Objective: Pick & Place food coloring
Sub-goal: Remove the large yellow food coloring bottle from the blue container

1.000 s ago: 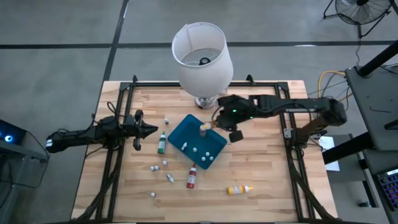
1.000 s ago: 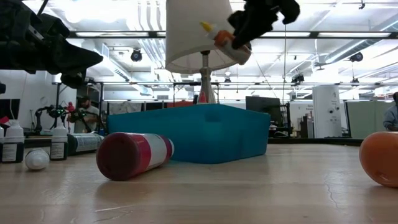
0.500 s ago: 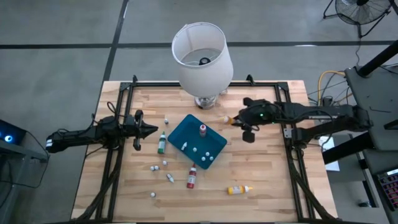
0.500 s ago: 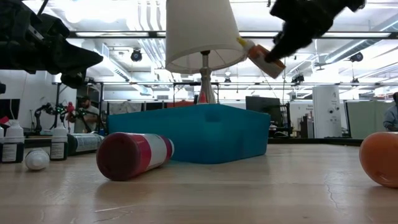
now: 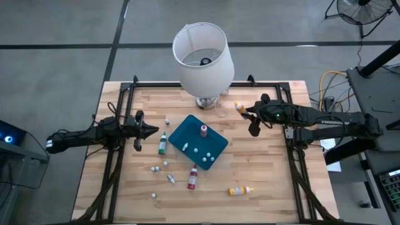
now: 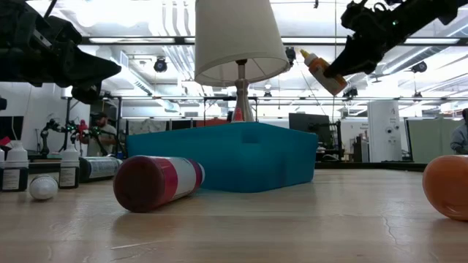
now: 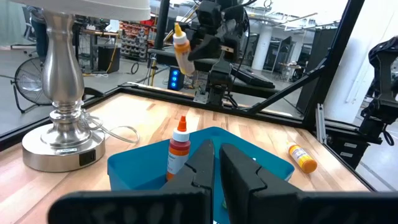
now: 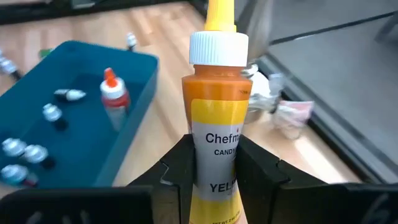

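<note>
Wooden table (image 5: 262,181), scattered with small bottles; going left to right in the high view: left gripper (image 5: 152,130) parked over the left side, fingers pressed shut, nothing in them, waiting. Just right of it a green bottle (image 5: 162,144) lies on the wood, then the teal tray (image 5: 181,134) at table centre with one red-orange bottle (image 5: 203,130) standing upright inside plus a few small white-capped bottles. A red bottle (image 5: 192,177) lies on its side just below the tray, and a yellow-orange bottle (image 5: 240,190) lies flat further toward the near edge. Lamp (image 5: 203,53) stands at the far edge behind the tray. Right gripper (image 5: 245,110) is in the air right of the lamp base, clear of the tray, fingers clamped around the body of a yellow bottle (image 8: 217,112); the low view shows that bottle tilted, tip pointing up and away, well above the table. Step in hand, judging from this: transport phase, bottle picked and carried, not yet placed. The bottle sits beside the tray, not over it, so the drop spot cannot be told. Next move probably needs the right arm to bring the bottle over its target, lower it, level it off, then open the fingers; risk is the tilted bottle toppling or rolling on release.
</note>
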Motion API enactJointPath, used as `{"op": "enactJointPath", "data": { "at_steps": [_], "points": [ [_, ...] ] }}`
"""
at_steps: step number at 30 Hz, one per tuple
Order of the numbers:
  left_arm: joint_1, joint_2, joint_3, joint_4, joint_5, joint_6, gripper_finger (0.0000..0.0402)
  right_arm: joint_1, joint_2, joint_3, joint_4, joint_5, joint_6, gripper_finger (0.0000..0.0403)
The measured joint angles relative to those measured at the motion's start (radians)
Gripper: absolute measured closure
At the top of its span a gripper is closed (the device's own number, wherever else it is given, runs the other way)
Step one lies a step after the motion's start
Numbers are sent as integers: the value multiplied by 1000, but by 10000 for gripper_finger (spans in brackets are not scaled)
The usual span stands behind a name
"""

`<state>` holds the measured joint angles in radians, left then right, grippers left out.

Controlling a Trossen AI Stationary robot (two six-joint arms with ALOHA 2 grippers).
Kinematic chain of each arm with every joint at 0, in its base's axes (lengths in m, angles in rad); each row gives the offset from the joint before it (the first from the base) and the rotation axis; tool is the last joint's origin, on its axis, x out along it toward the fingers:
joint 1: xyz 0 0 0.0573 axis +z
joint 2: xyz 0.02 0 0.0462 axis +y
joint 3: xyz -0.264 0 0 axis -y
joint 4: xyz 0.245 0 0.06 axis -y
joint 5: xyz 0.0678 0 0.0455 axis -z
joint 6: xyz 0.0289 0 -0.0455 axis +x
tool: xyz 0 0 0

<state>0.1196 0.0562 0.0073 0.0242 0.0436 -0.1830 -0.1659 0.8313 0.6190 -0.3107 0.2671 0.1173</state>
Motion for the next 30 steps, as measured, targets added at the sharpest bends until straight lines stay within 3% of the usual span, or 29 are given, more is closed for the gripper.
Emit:
{"op": "enactJointPath", "data": {
  "at_steps": [13,22,30],
  "points": [
    [0,0,0,0,0,0,402,-2,-19,-229,419,90,173,314],
    [0,0,0,0,0,0,402,58,-18,-423,688,223,229,314],
    [0,0,0,0,0,0,402,121,-18,-486,768,259,174,314]
  ]
}}
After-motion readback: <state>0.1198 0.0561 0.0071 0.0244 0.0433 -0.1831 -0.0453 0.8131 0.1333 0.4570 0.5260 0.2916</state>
